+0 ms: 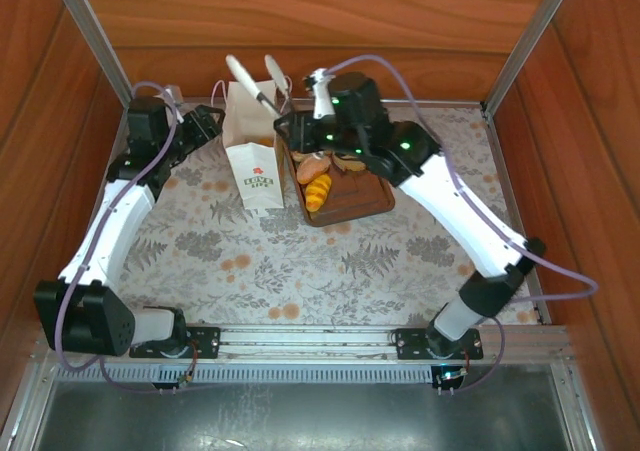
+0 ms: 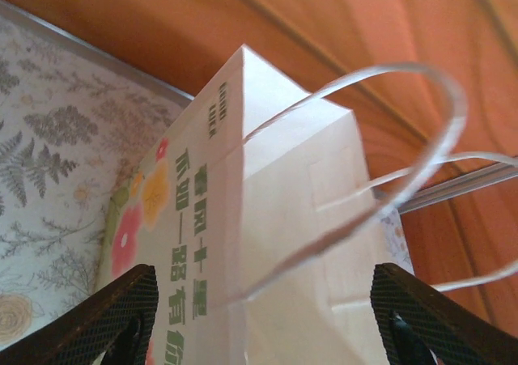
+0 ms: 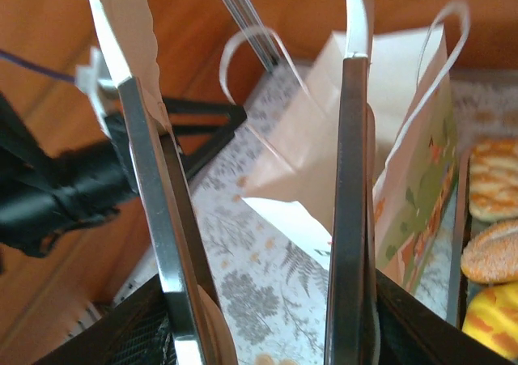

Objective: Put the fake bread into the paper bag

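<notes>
The paper bag is flanked by the open jaws of the left gripper; tongs are apparently clasped by the right gripper, with the fake bread just beside.

1. paper bag: two rows of big green Chinese characters on its printed face, upright and running downward here, can't honestly read them.
2. Tiny dark print near the top edge, way too small.
3. Top camera: green lettering under a red mark, just blobs.

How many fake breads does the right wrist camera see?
3, along the right edge: pale striped one top, brown roll middle, yellow croissant bottom. Others may be hidden.
</notes>
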Controlling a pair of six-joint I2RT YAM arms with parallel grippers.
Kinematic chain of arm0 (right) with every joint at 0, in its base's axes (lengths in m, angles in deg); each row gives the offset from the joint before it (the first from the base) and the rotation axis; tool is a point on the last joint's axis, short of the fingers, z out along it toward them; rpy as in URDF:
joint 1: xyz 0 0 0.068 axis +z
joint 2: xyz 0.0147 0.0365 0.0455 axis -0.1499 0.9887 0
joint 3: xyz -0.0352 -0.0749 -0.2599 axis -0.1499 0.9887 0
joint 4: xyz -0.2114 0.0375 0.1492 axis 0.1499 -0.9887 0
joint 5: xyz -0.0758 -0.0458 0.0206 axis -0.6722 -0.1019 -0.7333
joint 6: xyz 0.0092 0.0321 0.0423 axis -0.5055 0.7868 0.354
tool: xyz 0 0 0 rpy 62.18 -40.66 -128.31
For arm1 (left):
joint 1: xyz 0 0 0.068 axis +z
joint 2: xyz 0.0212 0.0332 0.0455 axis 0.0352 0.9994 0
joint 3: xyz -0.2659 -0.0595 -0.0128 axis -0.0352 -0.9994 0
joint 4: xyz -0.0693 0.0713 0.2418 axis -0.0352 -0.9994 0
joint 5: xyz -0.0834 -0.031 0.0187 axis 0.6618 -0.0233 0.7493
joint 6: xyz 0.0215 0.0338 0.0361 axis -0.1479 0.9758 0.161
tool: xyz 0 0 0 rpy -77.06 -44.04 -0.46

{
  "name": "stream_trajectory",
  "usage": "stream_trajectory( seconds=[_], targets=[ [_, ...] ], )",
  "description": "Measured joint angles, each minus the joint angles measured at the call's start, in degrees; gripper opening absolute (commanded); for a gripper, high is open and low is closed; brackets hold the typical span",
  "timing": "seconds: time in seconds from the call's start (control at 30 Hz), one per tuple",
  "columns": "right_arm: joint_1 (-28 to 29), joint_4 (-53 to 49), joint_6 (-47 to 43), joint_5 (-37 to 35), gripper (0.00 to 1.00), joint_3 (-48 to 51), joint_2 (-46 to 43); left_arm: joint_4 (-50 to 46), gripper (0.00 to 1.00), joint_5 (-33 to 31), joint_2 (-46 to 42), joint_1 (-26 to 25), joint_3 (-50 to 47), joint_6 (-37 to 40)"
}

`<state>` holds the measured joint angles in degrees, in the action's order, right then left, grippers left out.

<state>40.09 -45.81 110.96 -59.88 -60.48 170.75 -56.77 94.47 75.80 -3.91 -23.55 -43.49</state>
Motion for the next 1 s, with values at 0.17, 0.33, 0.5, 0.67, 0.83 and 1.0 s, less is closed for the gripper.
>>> stream_trajectory(
  seconds=[0.17,0.33,0.5,0.67,0.83,1.0],
  targets=[
    [-2.60,1.44,-0.20,-1.36,0.57,7.52,-11.19,1.14,0.81,-3.28,-6.51,0.22,-5.92,0.85],
    [-8.76,-0.28,1.99,-1.75,0.57,19.98,-19.65,4.04,0.83,-8.70,-14.32,0.33,-15.93,0.00],
    [-12.79,-3.41,5.66,-0.79,0.57,32.52,-21.94,5.81,0.84,-13.16,-20.52,0.33,-23.54,-2.67],
    [-12.83,-4.85,9.49,1.86,0.57,42.18,-20.65,6.71,0.84,-16.26,-24.00,0.33,-28.48,-5.92],
    [-12.81,-4.70,11.82,4.17,0.57,44.98,-15.63,6.95,0.84,-16.92,-24.61,0.33,-31.10,-7.93],
    [-12.72,-4.46,12.79,5.42,0.57,44.89,-10.58,7.02,0.84,-16.92,-24.65,0.33,-31.80,-8.57]
  ],
)
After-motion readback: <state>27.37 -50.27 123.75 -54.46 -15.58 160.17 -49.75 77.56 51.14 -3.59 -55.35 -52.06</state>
